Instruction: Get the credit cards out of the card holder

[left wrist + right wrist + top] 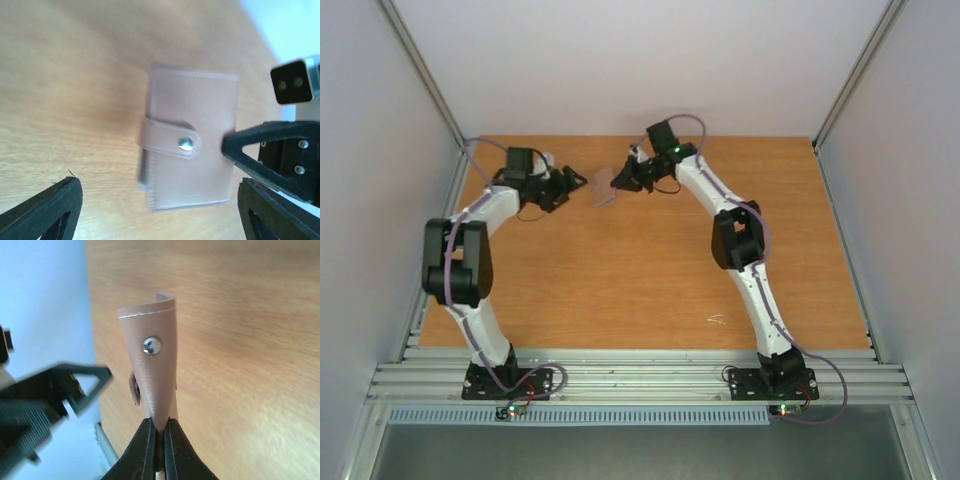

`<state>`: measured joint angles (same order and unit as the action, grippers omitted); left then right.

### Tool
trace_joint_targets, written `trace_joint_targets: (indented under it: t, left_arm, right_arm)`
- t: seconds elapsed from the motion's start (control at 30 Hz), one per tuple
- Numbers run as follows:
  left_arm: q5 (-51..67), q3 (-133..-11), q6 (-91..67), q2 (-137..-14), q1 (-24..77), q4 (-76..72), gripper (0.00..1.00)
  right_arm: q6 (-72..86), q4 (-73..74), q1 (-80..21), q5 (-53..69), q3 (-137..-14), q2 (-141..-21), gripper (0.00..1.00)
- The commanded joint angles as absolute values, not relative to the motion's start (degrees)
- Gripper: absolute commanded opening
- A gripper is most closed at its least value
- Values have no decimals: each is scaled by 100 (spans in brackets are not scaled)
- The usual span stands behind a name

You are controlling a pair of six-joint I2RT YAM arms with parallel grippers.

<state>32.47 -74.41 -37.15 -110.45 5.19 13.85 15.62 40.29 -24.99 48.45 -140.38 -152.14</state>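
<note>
Pink card holder still snapped shut, clamped in my right gripper; left gripper fingers apart; no cards out.

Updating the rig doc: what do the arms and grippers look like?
Both the left arm and right arm have white link shells, black joints and black bases. Purple-grey cables run along each. A green light glows on the right wrist. Gripper fingers are black with triangular cut-outs.
</note>
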Motion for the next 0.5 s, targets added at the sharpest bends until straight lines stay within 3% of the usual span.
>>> trace_joint_targets:
  t: [0.0, 0.13, 0.27, 0.4, 0.47]
  left_arm:
    - [4460, -7478, -3014, -9862, -115, 1420, 86]
    - [5613, -7391, -2172, -8886, -141, 1275, 87]
    - [6830, -6919, -2735, -8015, -149, 157, 88]
    - [7613, -6208, -4309, -7165, -46, -2615, 92]
    - [7651, -6314, -4405, -6896, 254, -2435, 92]
  right_arm:
    - [-906, 5431, -2278, 4806, -14148, -13652, 1]
    - [-2472, 6341, -2270, 5062, -13707, -12531, 1]
    - [-3406, 6751, -2292, 5534, -13320, -11387, 1]
    - [-3859, 6948, -2386, 5721, -13256, -10525, 1]
    - [-3940, 6962, -2473, 5677, -13246, -10234, 1]
